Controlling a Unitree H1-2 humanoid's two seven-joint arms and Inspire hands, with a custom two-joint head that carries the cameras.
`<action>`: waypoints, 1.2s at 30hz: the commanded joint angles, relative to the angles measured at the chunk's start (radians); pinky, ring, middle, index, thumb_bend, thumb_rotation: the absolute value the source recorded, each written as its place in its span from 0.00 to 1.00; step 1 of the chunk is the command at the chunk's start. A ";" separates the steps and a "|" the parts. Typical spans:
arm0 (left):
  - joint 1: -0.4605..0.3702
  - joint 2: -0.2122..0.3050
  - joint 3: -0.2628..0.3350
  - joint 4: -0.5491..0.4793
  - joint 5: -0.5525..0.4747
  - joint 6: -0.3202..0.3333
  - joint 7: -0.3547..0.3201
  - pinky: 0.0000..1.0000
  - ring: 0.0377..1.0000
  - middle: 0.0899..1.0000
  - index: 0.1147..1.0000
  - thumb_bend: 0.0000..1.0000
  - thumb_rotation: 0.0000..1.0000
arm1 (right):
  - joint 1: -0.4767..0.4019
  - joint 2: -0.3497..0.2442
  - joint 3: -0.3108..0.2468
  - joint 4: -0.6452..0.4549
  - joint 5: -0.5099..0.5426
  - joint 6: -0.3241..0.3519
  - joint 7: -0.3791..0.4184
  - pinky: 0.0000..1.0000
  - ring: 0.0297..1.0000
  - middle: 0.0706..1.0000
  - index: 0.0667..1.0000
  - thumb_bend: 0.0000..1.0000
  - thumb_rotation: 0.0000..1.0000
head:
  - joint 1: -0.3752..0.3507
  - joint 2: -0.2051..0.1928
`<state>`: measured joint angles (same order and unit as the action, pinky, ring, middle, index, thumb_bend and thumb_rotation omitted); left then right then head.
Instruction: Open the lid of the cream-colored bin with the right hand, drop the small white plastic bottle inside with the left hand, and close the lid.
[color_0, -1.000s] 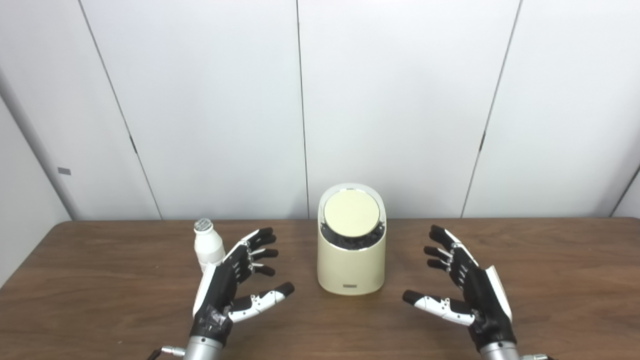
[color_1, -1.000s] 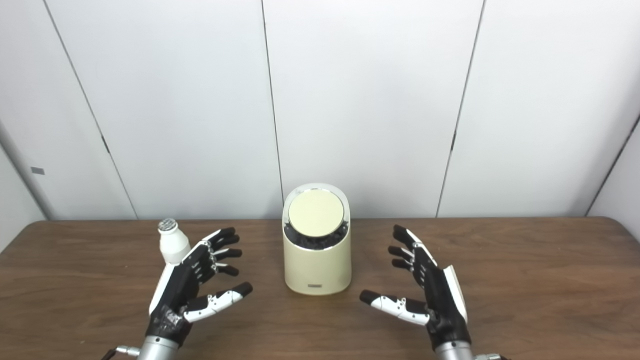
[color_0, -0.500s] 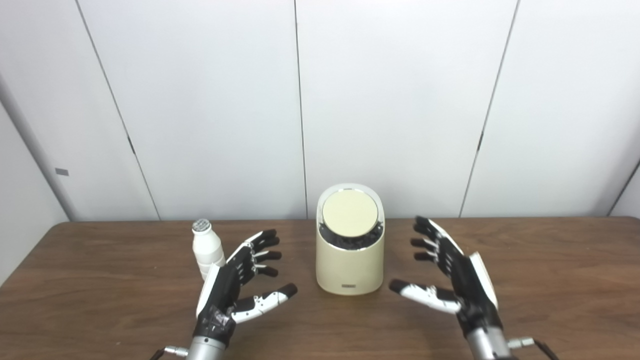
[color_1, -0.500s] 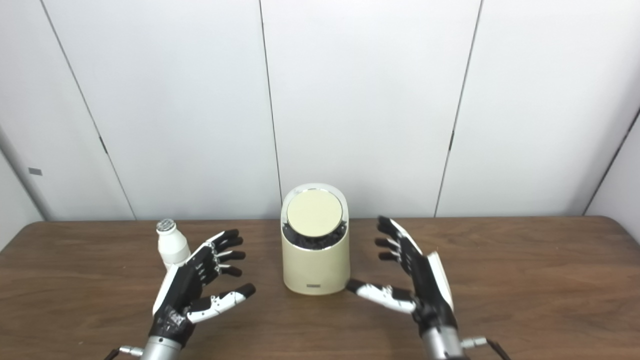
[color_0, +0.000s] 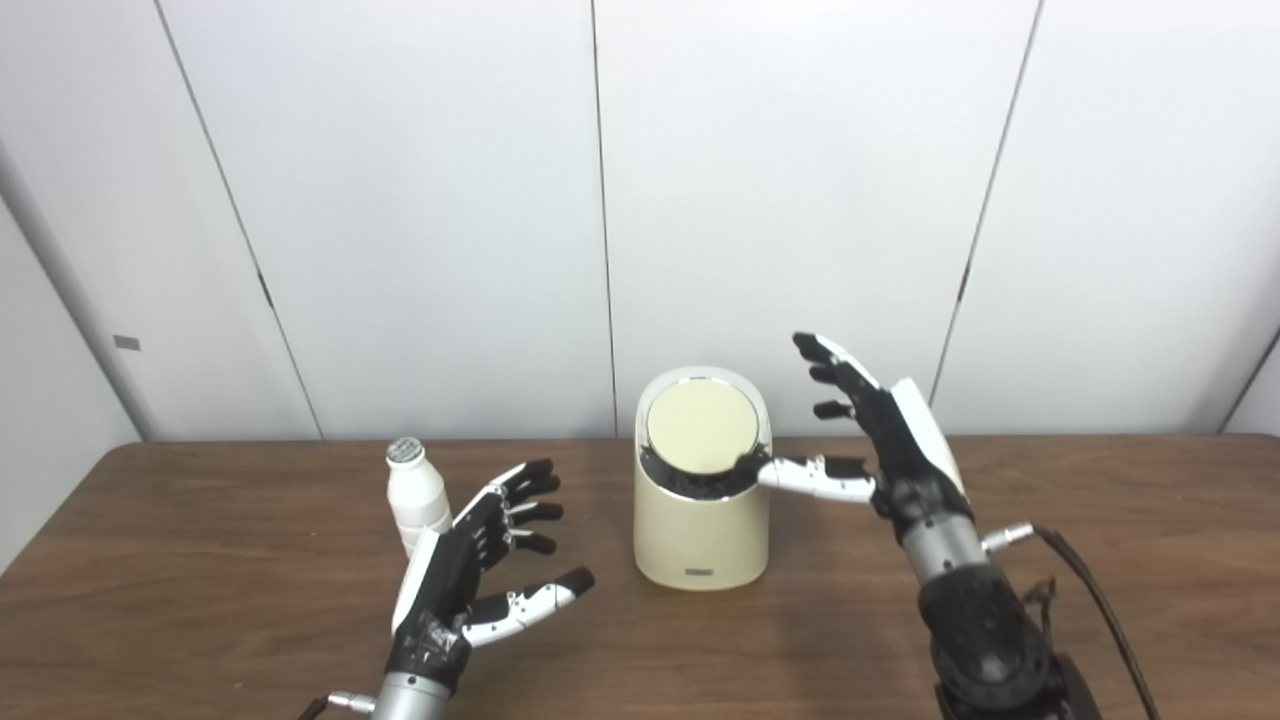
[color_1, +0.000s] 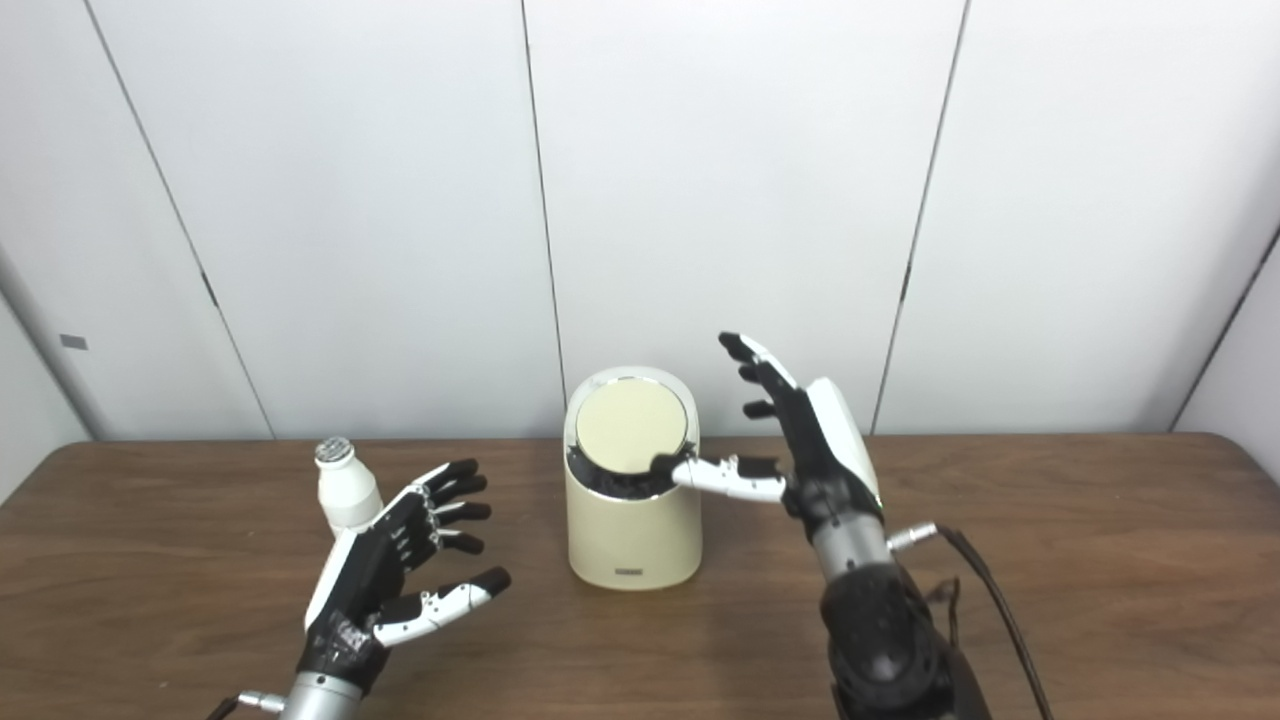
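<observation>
Bin: the cream bin (color_0: 700, 520) stands upright near the middle of the brown table (color_0: 200, 620), toward its far edge, in front of the white wall panels (color_0: 400, 200).
Lid: the round lid (color_0: 702, 425) sits tilted toward the camera in the top of the bin, down in its shiny rim; a dark gap shows along its lower edge.
Bottle: the small white bottle (color_0: 415, 497) stands upright at about 9 o'clock from the bin, well apart from it, its ribbed silver cap on.
Right hand: the right hand (color_0: 880, 440) is raised at 3 o'clock from the bin's top, fingers spread apart and pointing up and away, holding nothing. Its thumb (color_0: 800, 474) reaches sideways to the lid's rim at about 4 o'clock on the lid face; the tip looks to be touching there.
Left hand: the left hand (color_0: 470, 560) hovers low over the table at 8 o'clock from the bin, fingers spread, empty. It lies just beside the bottle, on its near right side.
Views: in the left eye view the back of the left hand covers the bottle's lower right side; in the right eye view (color_1: 345, 490) the back of the hand hides the bottle's base as well. Neither view settles whether hand and bottle touch.
Cable: a dark cable (color_0: 1090, 590) runs off the right wrist.
</observation>
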<state>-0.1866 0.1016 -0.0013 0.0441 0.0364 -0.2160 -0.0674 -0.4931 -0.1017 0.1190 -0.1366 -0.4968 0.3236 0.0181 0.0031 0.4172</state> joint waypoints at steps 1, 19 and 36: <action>-0.026 0.007 0.001 -0.025 -0.006 -0.027 -0.001 0.60 0.73 0.79 0.82 0.72 0.09 | -0.080 -0.005 0.011 -0.019 -0.027 0.015 0.002 0.70 0.86 0.89 0.89 0.83 0.37 | 0.001 0.001; -0.027 -0.001 -0.001 -0.027 -0.007 -0.024 -0.011 0.61 0.73 0.80 0.82 0.72 0.09 | -0.239 -0.009 0.073 0.124 -0.138 0.080 -0.010 0.69 0.84 0.89 0.88 0.84 0.36 | 0.002 0.014; -0.025 -0.010 -0.014 -0.049 -0.007 -0.008 -0.015 0.60 0.73 0.80 0.83 0.71 0.08 | -0.253 -0.033 0.107 0.170 -0.156 0.069 0.006 0.75 0.88 0.91 0.88 0.90 0.31 | 0.011 0.030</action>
<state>-0.1865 0.0938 -0.0138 0.0320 0.0355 -0.2094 -0.0845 -0.6955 -0.1253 0.2228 0.0646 -0.6418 0.4207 0.0317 0.0138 0.4464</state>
